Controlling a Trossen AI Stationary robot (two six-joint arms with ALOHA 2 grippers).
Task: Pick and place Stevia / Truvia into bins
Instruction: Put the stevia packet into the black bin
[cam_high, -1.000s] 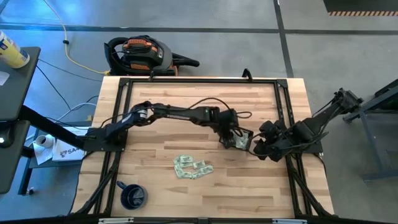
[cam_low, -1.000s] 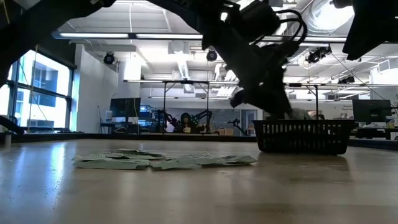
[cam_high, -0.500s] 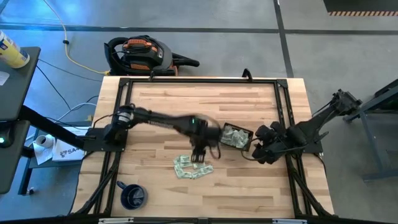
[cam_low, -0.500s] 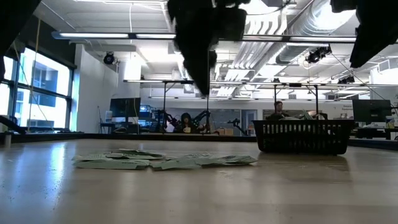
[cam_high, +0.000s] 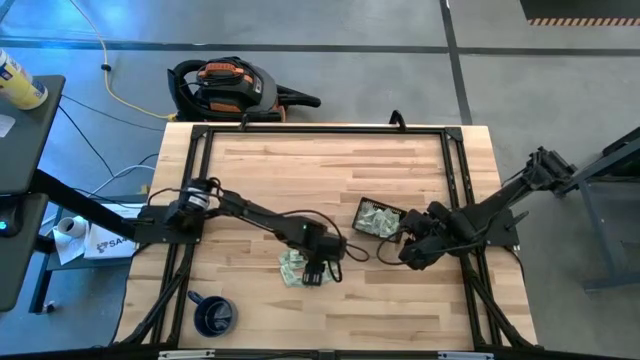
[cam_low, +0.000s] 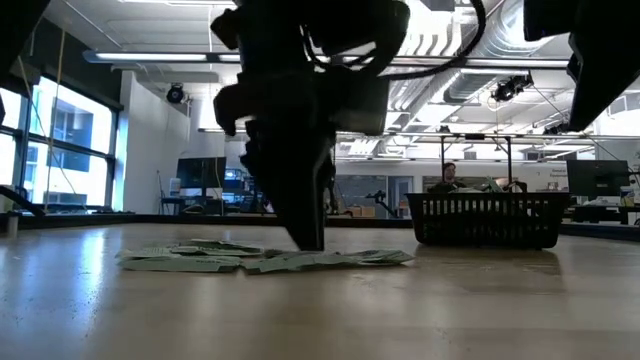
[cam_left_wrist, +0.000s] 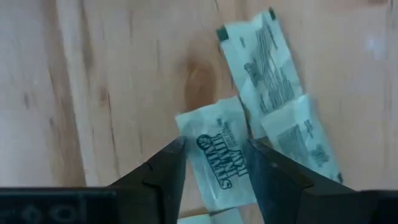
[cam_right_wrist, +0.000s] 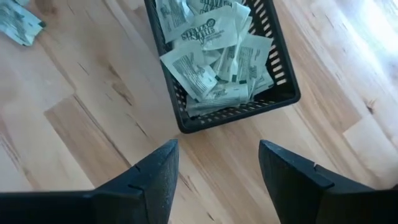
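Two arms are seen over the wooden table (cam_high: 260, 170), largest first. Black tray (cam_right_wrist: 283, 93), part-filled with sachets, lies ahead of the right gripper (cam_right_wrist: 214, 180), whose jaws are parted and empty just short of its near wall. Left gripper (cam_left_wrist: 214, 165) is lowered on the loose pile of sachets (cam_high: 293, 267), jaws parted, one Stevia sachet (cam_left_wrist: 221, 155) lying between the tips. Closing is best made square across that sachet, overlapped neighbours being avoided.

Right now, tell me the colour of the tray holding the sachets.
Black, with slotted, grid-like walls. The tray shows best in the right wrist view, its sachets white and pale green.
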